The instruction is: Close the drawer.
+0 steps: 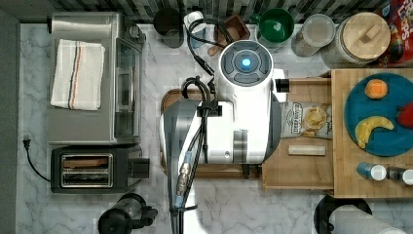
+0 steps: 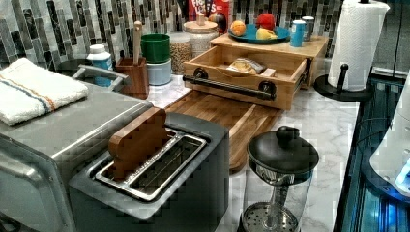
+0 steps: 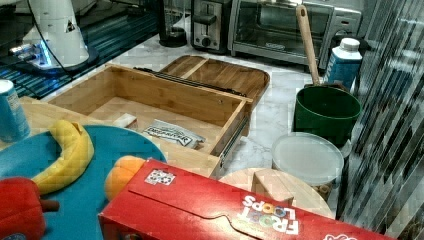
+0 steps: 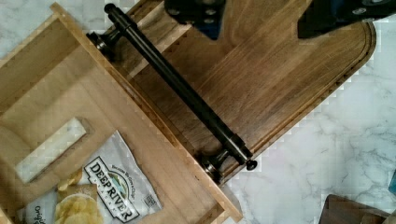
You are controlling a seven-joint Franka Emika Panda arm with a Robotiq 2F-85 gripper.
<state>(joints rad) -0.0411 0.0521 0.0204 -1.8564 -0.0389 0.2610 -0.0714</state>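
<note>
I see the drawer pulled out from under the butcher-block top, toward the left view's left, its black bar handle over the dark tray. A chip bag and a pale bar lie inside. The gripper hangs above the tray near the handle, fingers spread, holding nothing.

White arm held high, jaws apart, empty.
</note>
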